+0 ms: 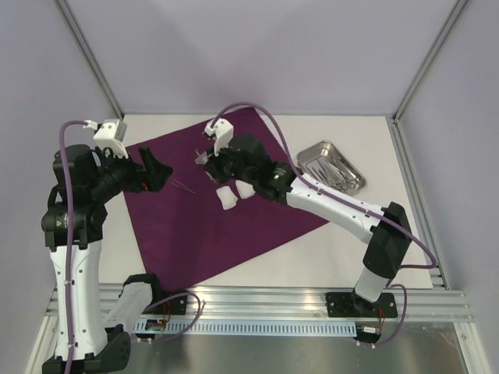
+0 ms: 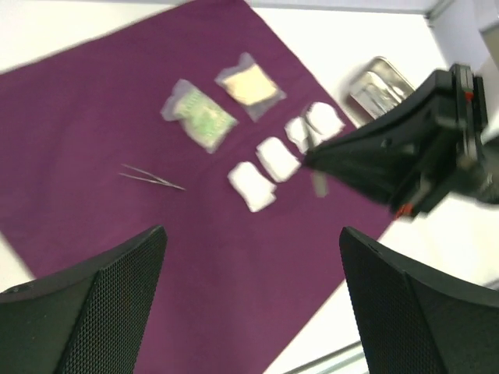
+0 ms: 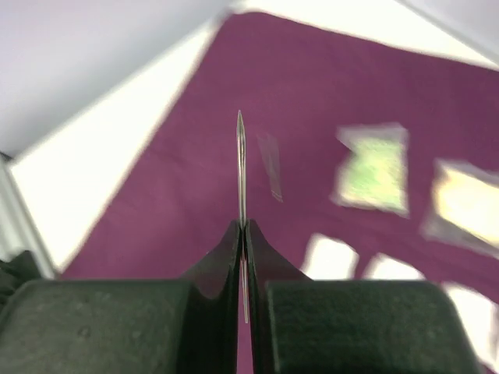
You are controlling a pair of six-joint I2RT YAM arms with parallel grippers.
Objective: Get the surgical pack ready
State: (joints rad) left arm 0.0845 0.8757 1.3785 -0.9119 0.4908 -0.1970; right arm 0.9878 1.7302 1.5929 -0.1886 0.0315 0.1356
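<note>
The deep-purple cloth (image 1: 234,226) lies spread over the table. On it rest thin steel tweezers (image 2: 152,178), two clear packets (image 2: 199,117) (image 2: 249,86) and several white gauze pads (image 2: 252,185). My left gripper (image 2: 251,234) hangs open above the cloth's left part with nothing between its fingers; the top view shows it (image 1: 160,170) just left of the tweezers (image 1: 185,186). Over the middle of the cloth, my right gripper (image 3: 242,227) is shut on a thin steel instrument (image 3: 240,156) that sticks out straight ahead. The top view has it (image 1: 207,162) above the packets, which its arm hides there.
A small rectangular steel tray (image 1: 331,165) with steel instruments in it stands on the white table to the right of the cloth. The right arm (image 2: 413,156) reaches across the cloth from the right. Aluminium rails (image 1: 257,300) run along the near edge.
</note>
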